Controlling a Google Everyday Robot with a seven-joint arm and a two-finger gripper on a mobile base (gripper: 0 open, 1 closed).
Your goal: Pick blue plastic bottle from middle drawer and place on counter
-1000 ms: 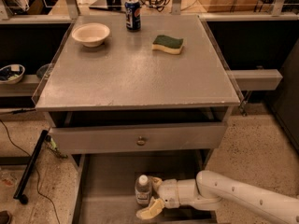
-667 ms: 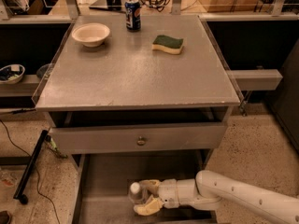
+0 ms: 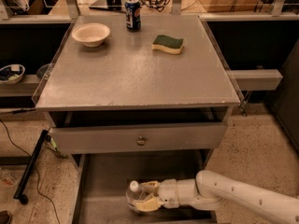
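Now the blue plastic bottle [image 3: 132, 199] leans over inside the middle drawer [image 3: 112, 176], white cap pointing up and to the left, whereas a second ago it stood upright just beside the gripper [image 3: 142, 196]; the fingers [image 3: 148, 203] have come around its body and are closing on it, one on each side; the gripper sits low at the front of the drawer, the white arm reaching in from the right. That tilt comes while the grasp is still closing and the lift has not started, and the bottle's base looks close to the drawer floor; the pick is likely only half done. The table [image 3: 135, 73] above carries a soda can [image 3: 133, 14], a bowl [image 3: 91, 33] and a sponge [image 3: 167, 44] toward its far side; its near half looks the easier spot for placing.
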